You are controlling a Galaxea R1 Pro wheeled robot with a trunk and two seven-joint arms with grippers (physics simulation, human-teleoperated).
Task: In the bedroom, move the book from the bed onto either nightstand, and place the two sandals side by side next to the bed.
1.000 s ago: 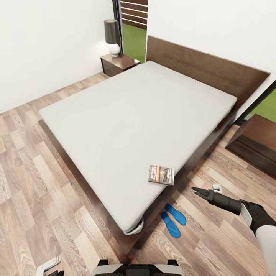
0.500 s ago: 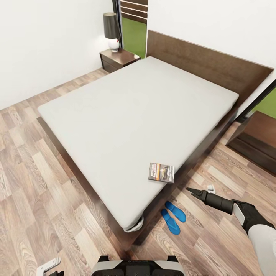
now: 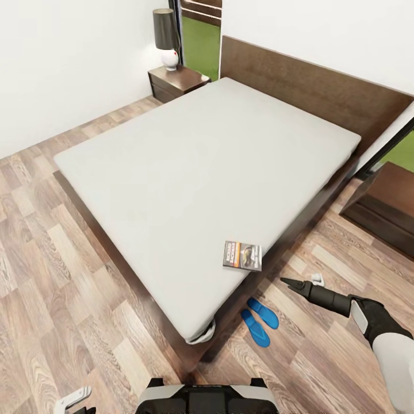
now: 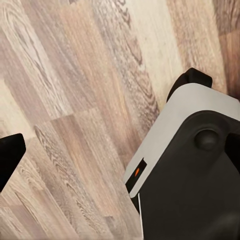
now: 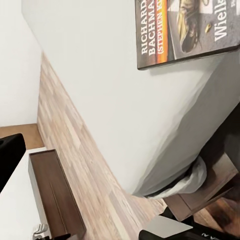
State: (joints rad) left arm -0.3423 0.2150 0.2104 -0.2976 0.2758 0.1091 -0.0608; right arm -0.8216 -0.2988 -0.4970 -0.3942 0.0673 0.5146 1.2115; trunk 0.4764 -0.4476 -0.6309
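While your right gripper [image 3: 286, 280] hangs over the wooden floor [image 3: 69, 299] just off the right side of the bed [image 3: 190, 167], its fingers stand wide apart with nothing between them, so read it as released and empty. The book [image 3: 242, 255] lies flat on the grey mattress, close to the bed's right edge and toward its near corner, a little to the left of that gripper and apart from it; in your right wrist view the book [image 5: 187, 30] sits at the mattress edge with its orange band and white lettering showing. The two blue sandals [image 3: 259, 320] lie on the floor just beside the bed's near right corner, close together and roughly parallel, nearer to you than the book. One nightstand [image 3: 177, 82] stands at the far left beside the headboard with a dark-shaded lamp [image 3: 167, 37] on top, and another nightstand [image 3: 386, 207] stands at the right of the bed, well apart from the book. Of your left gripper [image 3: 75, 398] you see a pale part at the near left edge of the head view; I cannot tell whether it is released or clenched. Your left wrist view looks at floor planks and the robot's base [image 4: 192, 175].
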